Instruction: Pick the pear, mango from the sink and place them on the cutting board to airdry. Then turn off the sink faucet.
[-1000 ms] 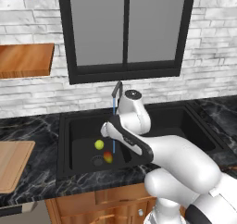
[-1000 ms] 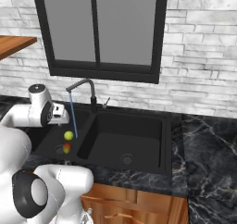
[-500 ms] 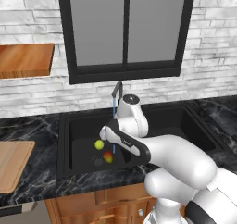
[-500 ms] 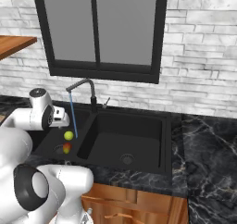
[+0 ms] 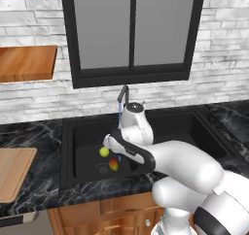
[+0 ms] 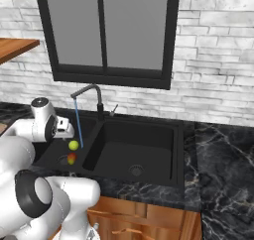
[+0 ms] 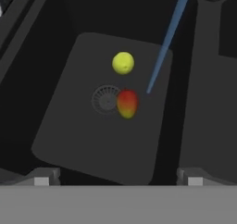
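Down in the left basin of the black rectangular double-basin sink [image 5: 68, 146] sits the small, round, plain yellow-green pear [image 7: 123, 63], and just beside it the oval mango [image 7: 127, 103], red-orange fading to yellow, right against the round metal drain [image 7: 105, 99]. A thin blue stream of water [image 7: 165, 40] falls from the tall dark faucet [image 6: 94, 97] close by both fruits. The two-finger gripper [image 7: 118, 177] hangs above them, tips spread wide and holding nothing. The light-wood cutting board [image 5: 12, 173] lies well left on the counter.
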